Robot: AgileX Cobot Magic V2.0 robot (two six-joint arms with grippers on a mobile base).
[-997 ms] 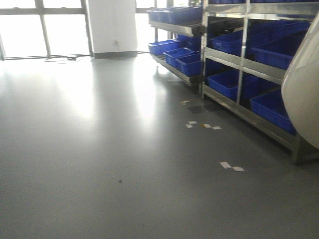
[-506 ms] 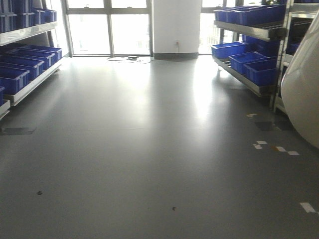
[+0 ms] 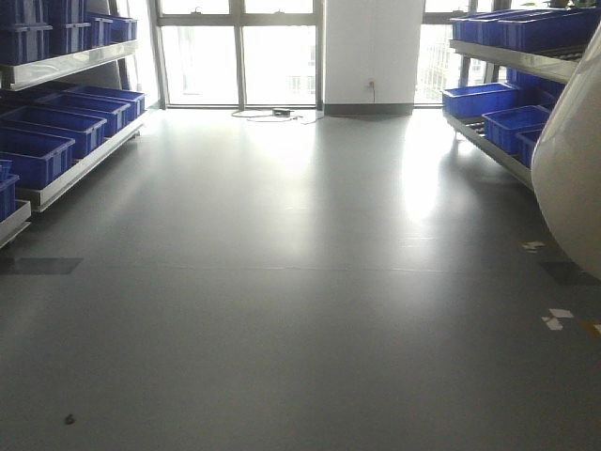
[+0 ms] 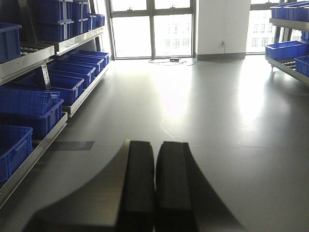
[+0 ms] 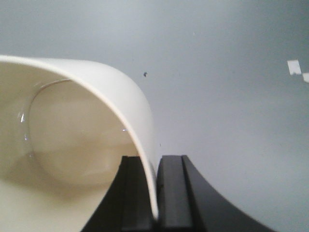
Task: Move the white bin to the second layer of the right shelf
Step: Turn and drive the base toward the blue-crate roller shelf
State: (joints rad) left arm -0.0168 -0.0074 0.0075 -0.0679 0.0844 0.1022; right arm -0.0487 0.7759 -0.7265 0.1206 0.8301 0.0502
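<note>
Right wrist camera: the right gripper (image 5: 155, 166) pinches the wall of the white bin (image 5: 72, 140) between its two black pads (image 5: 171, 193), one inside the glossy tub, one outside, above grey floor (image 5: 231, 72). Front camera: the bin's curved side fills the right edge; metal shelves (image 3: 66, 66) of blue crates (image 3: 42, 150) line both sides of a hall, bright windows (image 3: 239, 56) ahead. Left wrist camera: the left gripper (image 4: 155, 150) has its pads pressed together, holding nothing
</note>
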